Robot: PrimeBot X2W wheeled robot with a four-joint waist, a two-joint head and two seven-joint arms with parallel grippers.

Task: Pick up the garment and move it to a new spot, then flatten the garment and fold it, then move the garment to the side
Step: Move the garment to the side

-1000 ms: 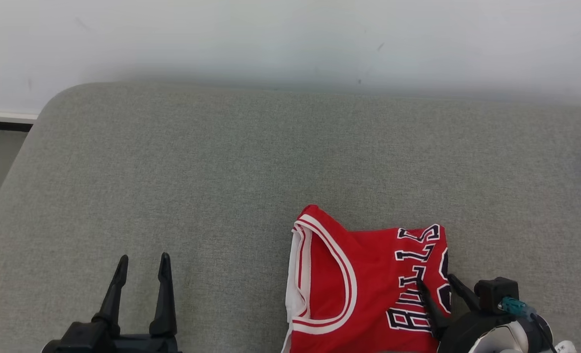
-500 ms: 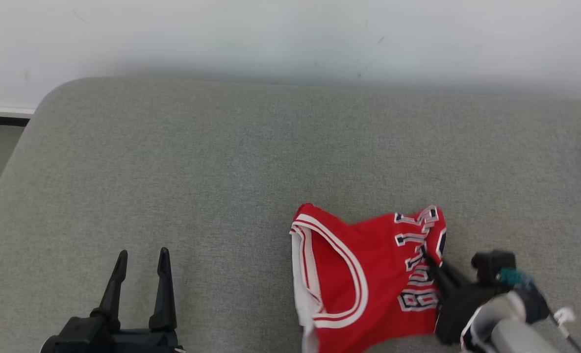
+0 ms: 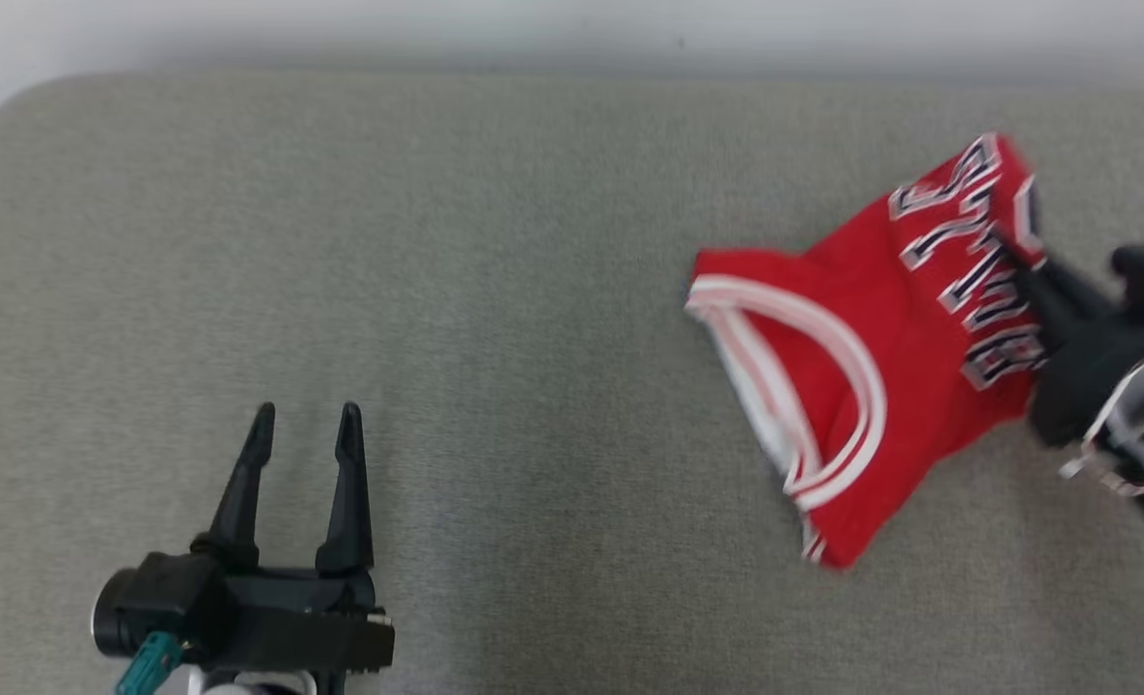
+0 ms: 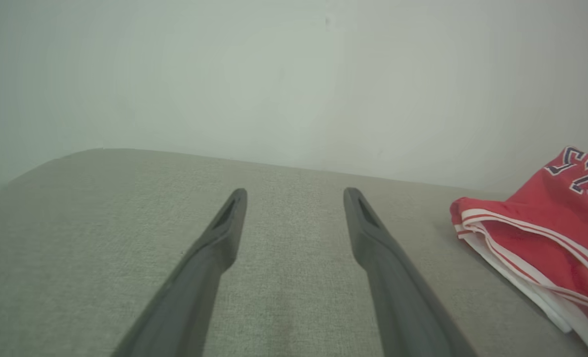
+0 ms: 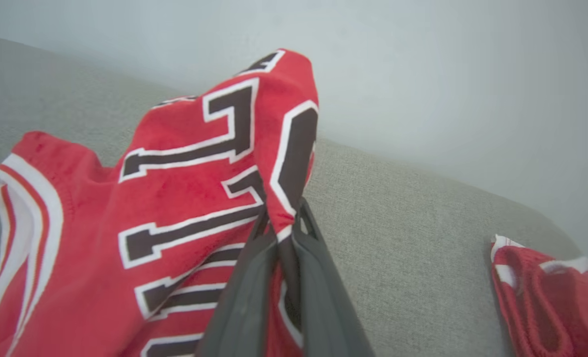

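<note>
While the right pincer [image 5: 284, 220] has its two dark fingers drawn to a narrow slit on a fold of cloth, the one red jersey [image 3: 861, 386] hangs from that grip. The fold is nipped right at the black, white-edged lettering, and a peak of cloth stands up past the fingertips in the right wrist view. The jersey sits over the right part of the grey cushion [image 3: 494, 290], toward its far edge by the pale wall [image 4: 274, 74]. Its lettered end is raised at the pincer. The end with the white-banded armhole slopes down toward the middle of the cushion. The head view is blurred there, so the letters cannot be read in full.

The left pincer [image 3: 306, 420] is spread wide, its two fingers parted with nothing between them. It stands over the near left part of the cushion, well apart from the jersey. In the left wrist view the jersey's trimmed end shows off to the right of the fingers.

A second piece of red cloth with white edging [image 5: 542, 292] lies on the cushion beyond the right pincer, apart from the held jersey. That makes two red garments, two pincers and one cushion.
</note>
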